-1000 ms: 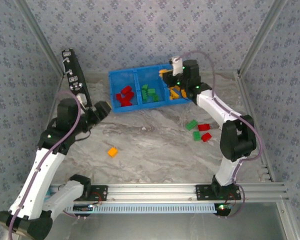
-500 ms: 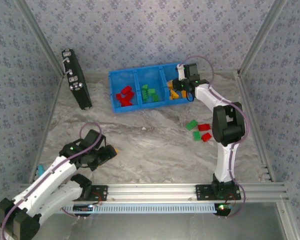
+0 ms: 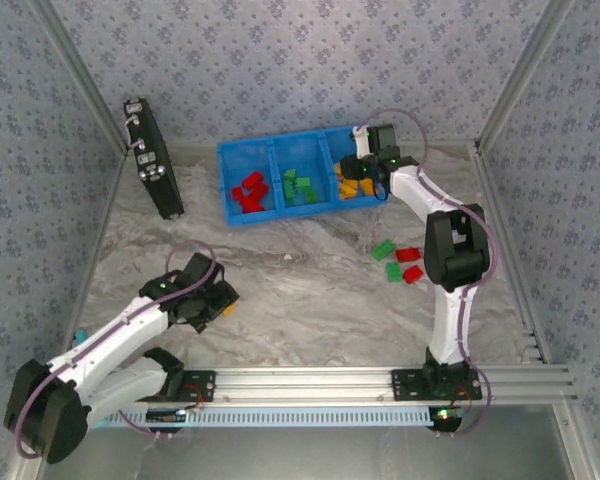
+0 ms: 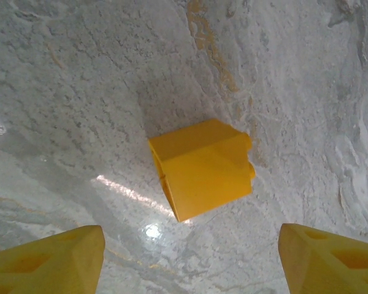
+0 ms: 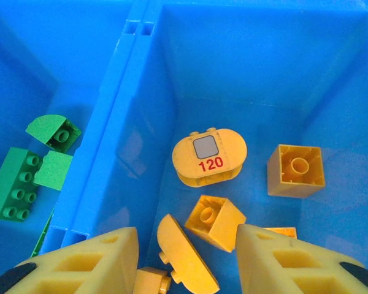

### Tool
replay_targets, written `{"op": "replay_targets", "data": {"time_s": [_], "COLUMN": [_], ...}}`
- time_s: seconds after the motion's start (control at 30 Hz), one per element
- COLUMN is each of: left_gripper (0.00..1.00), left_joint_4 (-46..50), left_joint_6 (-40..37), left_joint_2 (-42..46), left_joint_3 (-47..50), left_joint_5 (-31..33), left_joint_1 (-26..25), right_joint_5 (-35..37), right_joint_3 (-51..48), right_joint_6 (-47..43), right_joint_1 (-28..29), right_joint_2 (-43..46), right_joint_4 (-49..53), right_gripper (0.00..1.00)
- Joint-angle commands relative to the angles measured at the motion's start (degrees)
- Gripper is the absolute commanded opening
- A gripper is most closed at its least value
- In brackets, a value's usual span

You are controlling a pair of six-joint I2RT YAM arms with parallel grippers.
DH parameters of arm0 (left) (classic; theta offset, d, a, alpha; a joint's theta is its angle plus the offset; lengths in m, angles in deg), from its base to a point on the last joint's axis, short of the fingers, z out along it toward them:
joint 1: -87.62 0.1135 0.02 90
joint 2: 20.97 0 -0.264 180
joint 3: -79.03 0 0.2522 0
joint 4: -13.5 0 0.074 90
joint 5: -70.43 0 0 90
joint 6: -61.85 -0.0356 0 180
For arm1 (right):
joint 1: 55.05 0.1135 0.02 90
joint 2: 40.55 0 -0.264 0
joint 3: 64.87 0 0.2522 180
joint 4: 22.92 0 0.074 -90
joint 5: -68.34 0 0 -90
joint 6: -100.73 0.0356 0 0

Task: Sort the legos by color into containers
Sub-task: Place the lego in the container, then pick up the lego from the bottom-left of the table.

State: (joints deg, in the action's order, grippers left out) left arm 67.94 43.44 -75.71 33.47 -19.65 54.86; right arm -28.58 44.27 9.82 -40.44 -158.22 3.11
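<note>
A yellow-orange lego (image 4: 201, 166) lies on the marble table just ahead of my left gripper (image 4: 190, 263). That gripper is open, low over the table, with a finger on each side and nothing between them. In the top view the left gripper (image 3: 216, 300) partly covers this brick (image 3: 229, 305). My right gripper (image 5: 187, 257) is open over the right compartment of the blue tray (image 5: 113, 116). Under it lie yellow legos: an oval piece marked 120 (image 5: 210, 156), a cube (image 5: 296, 170) and another cube (image 5: 214, 222). Red legos (image 3: 250, 192) fill the left compartment and green ones (image 3: 300, 187) the middle.
Two green legos (image 3: 383, 249) and two red ones (image 3: 408, 254) lie loose on the table at the right, near the right arm. A black case (image 3: 152, 158) leans against the left wall. Metal frame rails border the table.
My left arm has swung from beside the black case down to the yellow-orange brick at the front left. My right gripper has dipped into the right compartment and opened.
</note>
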Motion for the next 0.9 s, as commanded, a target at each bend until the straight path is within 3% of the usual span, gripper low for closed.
{"op": "replay_targets", "data": {"time_s": [0.0, 0.23, 0.57, 0.77, 0.87], "left_gripper": [0.73, 0.62, 0.56, 0.35, 0.29], "left_joint_4": [-1.4, -5.18, -10.86, -9.81, -9.66], "left_joint_6": [2.1, 2.32, -0.03, -0.05, 0.21], "left_joint_2": [-1.45, -4.97, -11.9, -10.65, -9.44], "left_joint_3": [0.23, 0.37, 0.02, 0.06, -0.23], "left_joint_5": [1.39, 2.96, 0.7, 0.52, 0.08], "left_joint_1": [-0.12, 0.84, 3.31, 3.53, 3.82], "right_joint_5": [-1.18, -2.06, -2.49, -2.43, -4.95], "right_joint_3": [1.77, 0.03, -1.79, -3.67, -6.07], "right_joint_6": [-0.85, -1.37, -2.56, -2.26, -1.77], "right_joint_1": [-0.09, -0.12, -0.27, -0.27, -0.35], "right_joint_2": [-0.3, 3.13, 8.05, 10.15, 11.99], "right_joint_4": [0.32, -0.68, 0.17, -0.55, -1.75], "right_gripper": [0.47, 0.47, 0.48, 0.47, 0.5]}}
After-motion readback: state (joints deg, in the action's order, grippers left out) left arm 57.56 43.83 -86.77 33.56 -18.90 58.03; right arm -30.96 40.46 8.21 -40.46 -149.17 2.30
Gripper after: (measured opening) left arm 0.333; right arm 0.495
